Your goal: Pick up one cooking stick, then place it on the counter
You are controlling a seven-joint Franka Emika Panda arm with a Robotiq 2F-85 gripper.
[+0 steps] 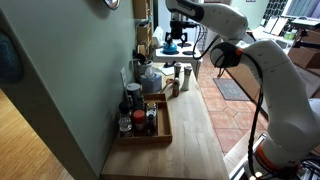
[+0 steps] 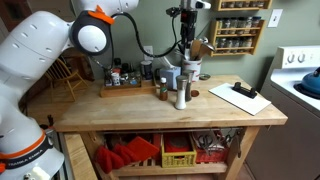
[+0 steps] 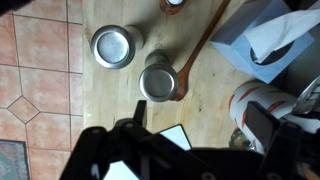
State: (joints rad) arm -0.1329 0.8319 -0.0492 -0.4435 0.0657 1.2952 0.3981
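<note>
High over the middle of the long wooden worktop (image 2: 150, 108), the arm's fingers (image 2: 187, 38) hung pointing down. From the wrist view I saw the two of them spread wide apart, with nothing gripped between them.

Below them stood two round metal-topped canisters, one (image 3: 113, 45) near the worktop's edge and the other (image 3: 160, 82) just inward of it. One cooking stick (image 3: 203, 40) ran slantwise past that second canister, its lower end just beside the lid. I could not tell whether it lay flat on the wood or leaned. One tissue box (image 3: 262, 45) sat on the far side of the stick, and one white jar with a red band (image 3: 262, 105) stood near the box.

Further along, against the wall, was one brown tray (image 2: 122, 90) crowded with bottles, well apart from the fingers.
</note>
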